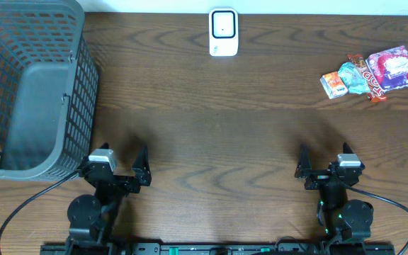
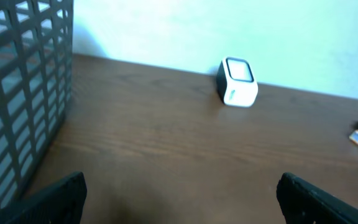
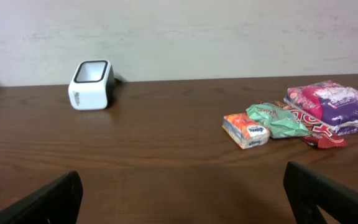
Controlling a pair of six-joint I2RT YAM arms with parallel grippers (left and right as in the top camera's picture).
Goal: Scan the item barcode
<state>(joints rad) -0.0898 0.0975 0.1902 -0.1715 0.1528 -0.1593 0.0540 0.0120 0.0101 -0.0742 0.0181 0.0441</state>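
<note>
Even bright light, soft shadows, left wrist view blurred

table centre [image 1: 211, 134]: bare wood, open run to scanner [image 1: 223, 32]
left edge: basket [image 1: 76, 106] walls it off
far right: snack packets [image 1: 374, 74] clustered

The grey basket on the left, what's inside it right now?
Nothing visible: from overhead the grey mesh basket shows only its bare floor. Its left side runs past the picture's edge, so that part cannot be checked.
</note>
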